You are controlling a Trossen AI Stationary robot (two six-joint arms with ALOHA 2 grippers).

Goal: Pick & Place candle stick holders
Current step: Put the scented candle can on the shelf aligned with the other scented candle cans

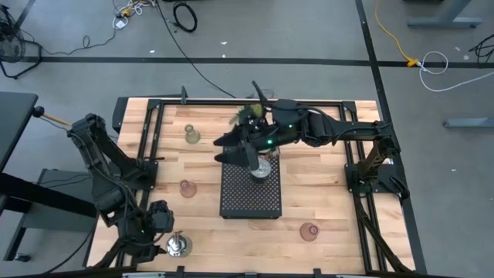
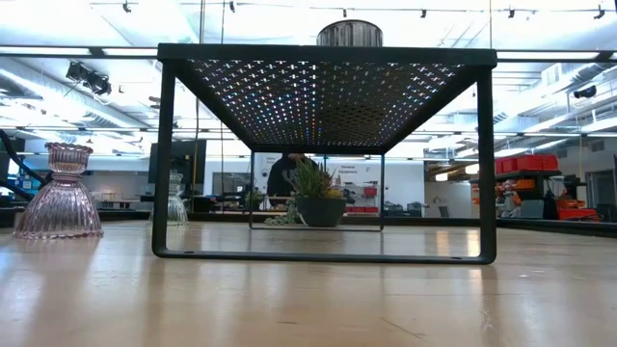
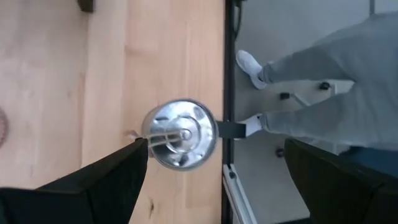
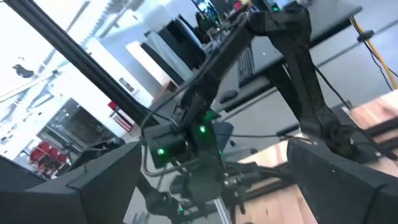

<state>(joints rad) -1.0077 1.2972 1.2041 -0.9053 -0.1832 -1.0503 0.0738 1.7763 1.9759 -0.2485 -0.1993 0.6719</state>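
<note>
My left gripper (image 3: 211,168) hung over the table's wood well away from the black perforated tray (image 1: 251,189), out past the tray's left-arm side and toward the table's front edge. Its fingers (image 3: 106,180) stood wide. One silver candle stick holder (image 3: 180,134) stood upright on the wood there, nearer one finger than the other. I could not tell whether that finger touched its dish base. Beyond the table edge there I saw a person's legs (image 3: 323,81) in grey trousers.

My right gripper (image 1: 235,152) hovered over the tray's far end, spread wide and holding nothing. A second silver holder (image 1: 262,167) stood on top of the tray just beside it, at the far end of the perforated top.

A pink glass holder (image 1: 187,188) stood on the wood just off the tray's left-arm side. A clear glass holder (image 1: 191,135) stood farther off, beyond the tray's far left corner. Another pink glass holder (image 1: 309,230) stood off the tray's near corner on the right-arm side. The small potted plant (image 1: 253,116) sat just behind the tray's far end, partly under my right arm
</note>
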